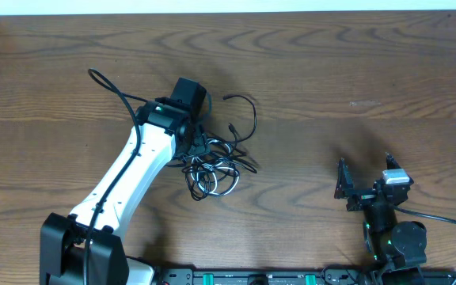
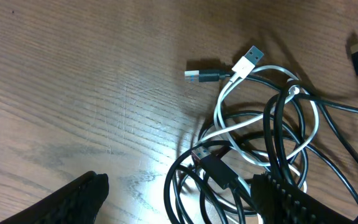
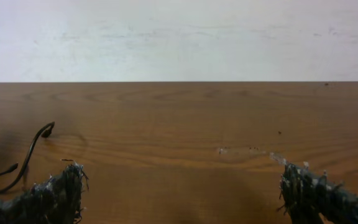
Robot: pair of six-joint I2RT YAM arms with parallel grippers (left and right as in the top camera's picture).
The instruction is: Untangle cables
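**Fingers wide above the tangle, nothing held**

Fingers of the left gripper [image 2: 180,186] stand well apart over the cables [image 2: 219,169] and close on none. I judge this a pose for choosing one strand. One white cable [image 2: 246,65] loops through the black ones on the table [image 1: 331,63]. Well apart, the right gripper [image 3: 179,183] hangs fully spread and empty. Overhead, the left arm [image 1: 133,174] covers part of the knot. Whether a finger touches a cord, I cannot tell.
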